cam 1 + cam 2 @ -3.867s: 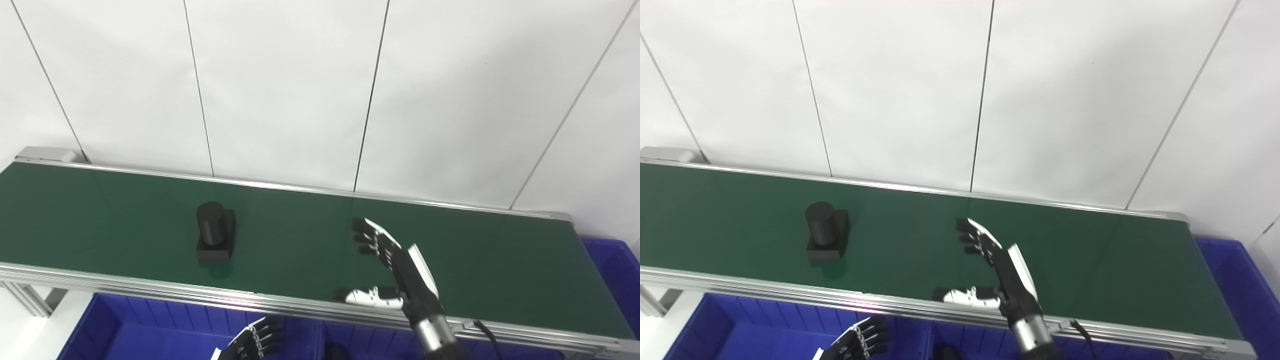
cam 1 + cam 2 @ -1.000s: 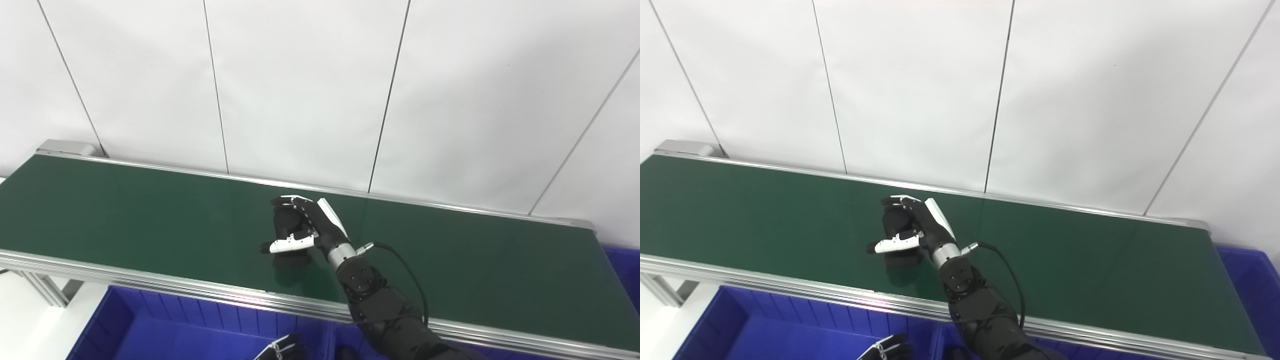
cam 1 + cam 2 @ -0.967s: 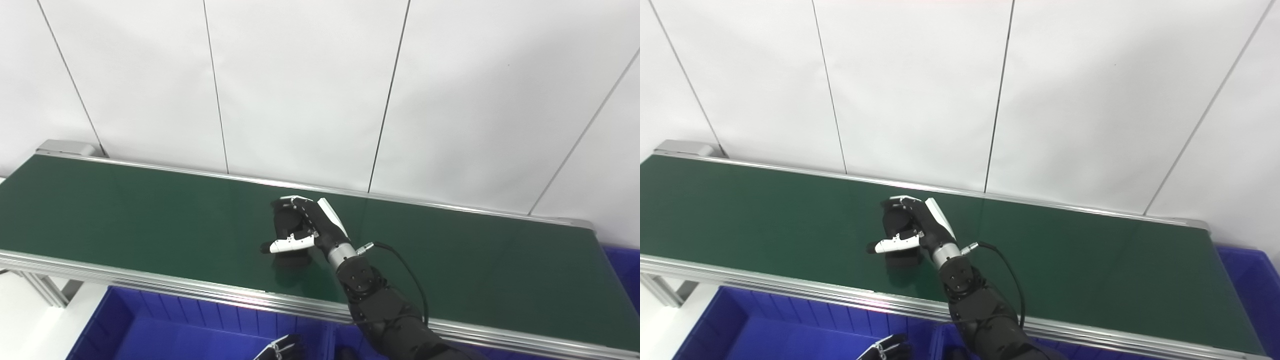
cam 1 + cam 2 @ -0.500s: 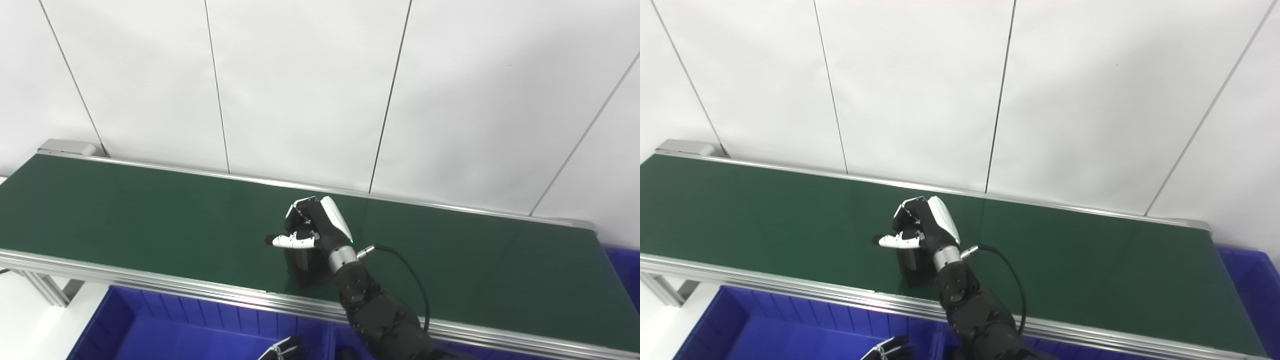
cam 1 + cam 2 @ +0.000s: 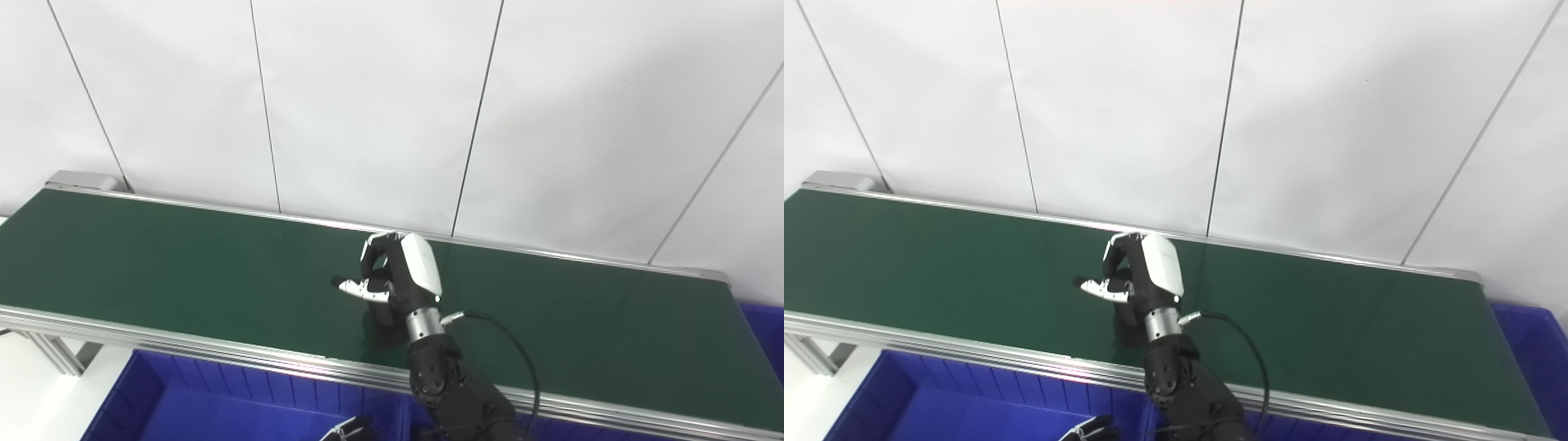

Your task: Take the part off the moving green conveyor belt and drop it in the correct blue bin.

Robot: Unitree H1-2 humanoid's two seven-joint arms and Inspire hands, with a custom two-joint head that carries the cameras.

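My right hand (image 5: 399,275) stands upright over the middle of the green conveyor belt (image 5: 153,263), fingers curled and thumb pointing left. It is shut on the black part (image 5: 381,317), a cylinder on a square base. Only the part's lower end shows under the palm, close to the belt; whether it touches the belt I cannot tell. My left hand (image 5: 1088,435) only peeks in at the bottom edge, below the belt and over the blue bin (image 5: 184,407); its fingers are too cut off to judge.
The belt's metal near rail (image 5: 184,346) runs between the hand and the bins below. A second blue bin (image 5: 762,321) sits past the belt's right end. A white panelled wall rises behind the belt. A black cable (image 5: 514,355) loops from my right wrist.
My right hand has closed on the part, turned upright at the wrist, and shifted a little to the right with it. The left hand stays at the bottom edge.
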